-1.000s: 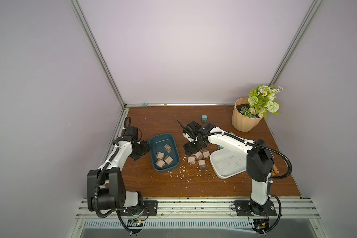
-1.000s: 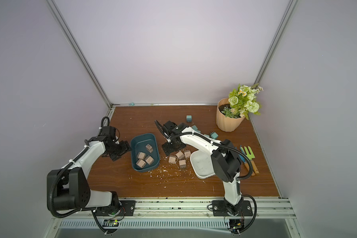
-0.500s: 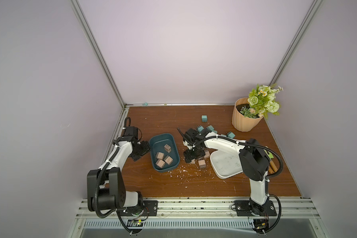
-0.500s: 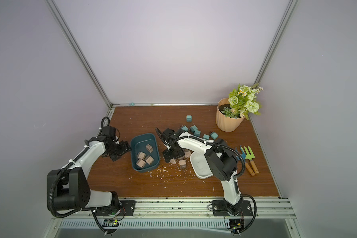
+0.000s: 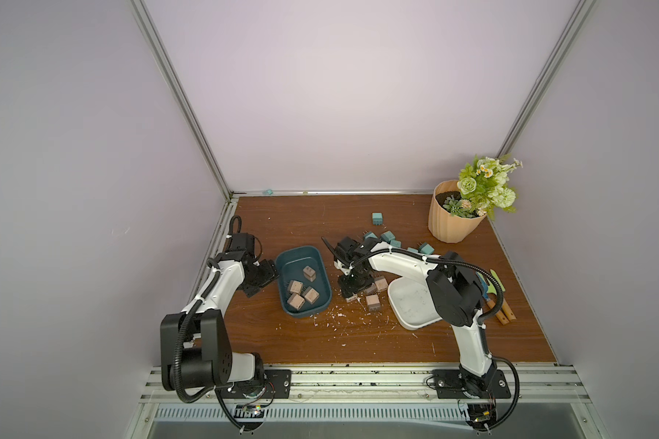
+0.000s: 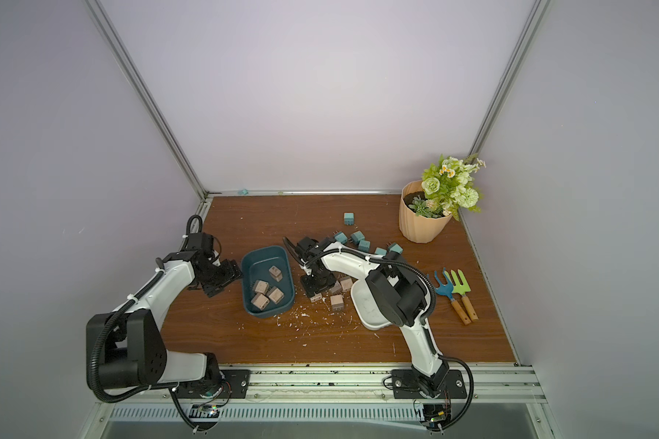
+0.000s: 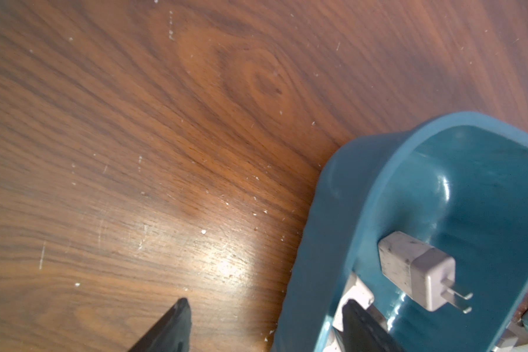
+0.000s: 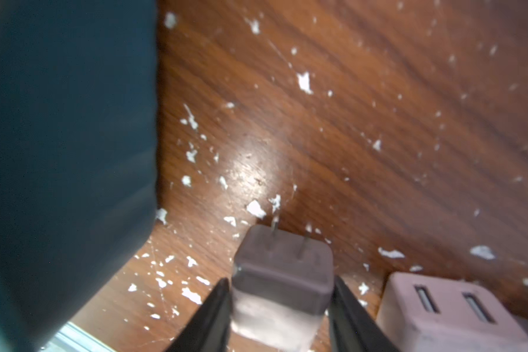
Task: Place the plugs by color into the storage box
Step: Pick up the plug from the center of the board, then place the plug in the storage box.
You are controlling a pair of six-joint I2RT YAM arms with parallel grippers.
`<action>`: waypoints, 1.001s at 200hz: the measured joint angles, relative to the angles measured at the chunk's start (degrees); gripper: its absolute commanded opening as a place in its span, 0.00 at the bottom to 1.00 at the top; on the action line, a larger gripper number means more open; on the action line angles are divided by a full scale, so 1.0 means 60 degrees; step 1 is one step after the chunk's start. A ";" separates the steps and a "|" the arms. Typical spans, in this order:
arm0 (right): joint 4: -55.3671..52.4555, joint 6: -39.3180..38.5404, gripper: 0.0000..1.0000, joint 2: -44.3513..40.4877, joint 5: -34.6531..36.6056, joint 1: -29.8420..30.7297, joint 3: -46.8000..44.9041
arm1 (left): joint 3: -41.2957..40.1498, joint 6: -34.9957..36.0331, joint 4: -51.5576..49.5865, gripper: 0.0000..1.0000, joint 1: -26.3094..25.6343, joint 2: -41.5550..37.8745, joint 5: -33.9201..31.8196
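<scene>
Left gripper (image 7: pixel 265 323): spread wide at the left wall of the teal storage box (image 5: pixel 295 264), one finger outside the wall and one over the inside, pinching nothing.
Inside the box: four pinkish-tan plugs (image 5: pixel 311 295) and no teal ones.
Right gripper (image 8: pixel 280 279): just right of the box and low over the table (image 5: pixel 358 342), pressed onto two opposite sides of a pinkish-tan plug (image 8: pixel 282 268).
Held plug: the prongs point straight ahead of the fingertips. The box wall stands just to its left, so the carry looks like a short lift and a hop leftward over the rim.
Loose tan plugs (image 5: pixel 373 302): a few, right of the box, beside the held one.
Teal plugs (image 5: pixel 389 237): scattered right of the box and farther back, nearer the right arm, not yet sorted.
</scene>
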 measured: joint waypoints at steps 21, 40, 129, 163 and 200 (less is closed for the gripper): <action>-0.0047 -0.0066 0.46 0.0000 0.0036 0.0000 0.0098 | 0.0000 0.0047 0.0000 0.80 0.0004 0.0000 0.0015; -0.0193 -0.0084 0.46 0.0000 0.0055 0.0000 0.0219 | 0.0000 0.0106 0.0004 0.80 0.0000 0.0000 0.0025; -0.2146 -0.0419 0.46 0.0175 0.0426 0.0022 0.4659 | 0.1392 -0.0291 -0.0200 0.79 0.0000 0.0124 0.0328; -0.2481 -0.0470 0.46 0.1271 0.0193 0.0284 0.6925 | 0.1639 -0.0302 -0.0280 0.80 0.0000 0.0124 0.0171; -0.2310 -0.0441 0.46 0.2736 -0.0211 0.0656 0.7898 | 0.1129 -0.0310 -0.0404 0.80 0.0004 -0.0120 0.0007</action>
